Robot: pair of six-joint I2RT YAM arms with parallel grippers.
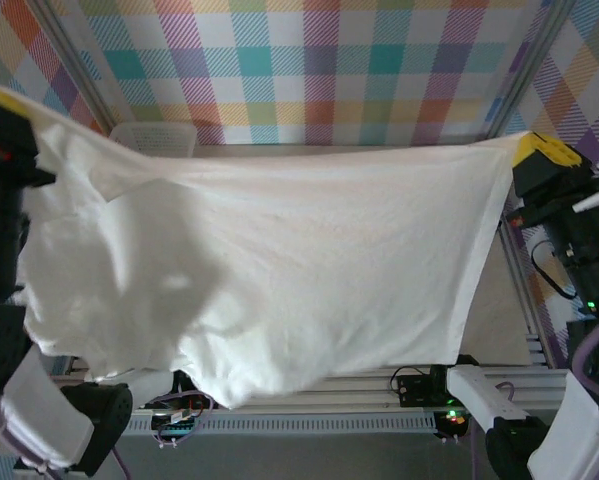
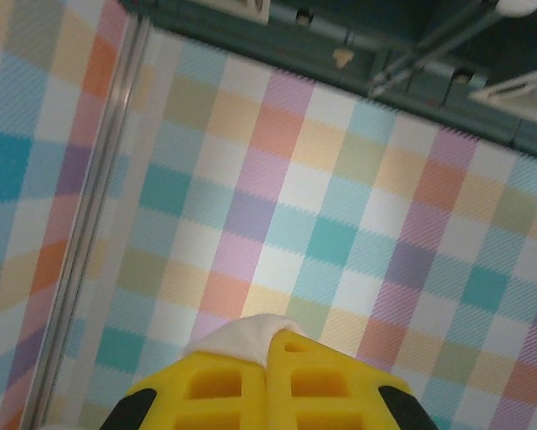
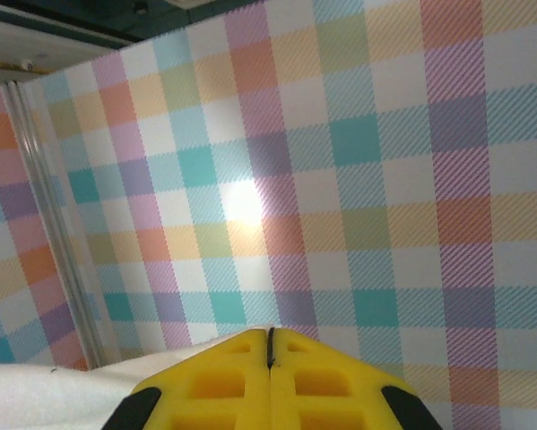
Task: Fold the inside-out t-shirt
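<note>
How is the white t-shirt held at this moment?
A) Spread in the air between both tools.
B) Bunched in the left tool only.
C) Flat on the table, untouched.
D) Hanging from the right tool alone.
A: seen from above, the white t-shirt hangs spread between the left tool and the right tool, each shut on one end of its top edge.
</note>
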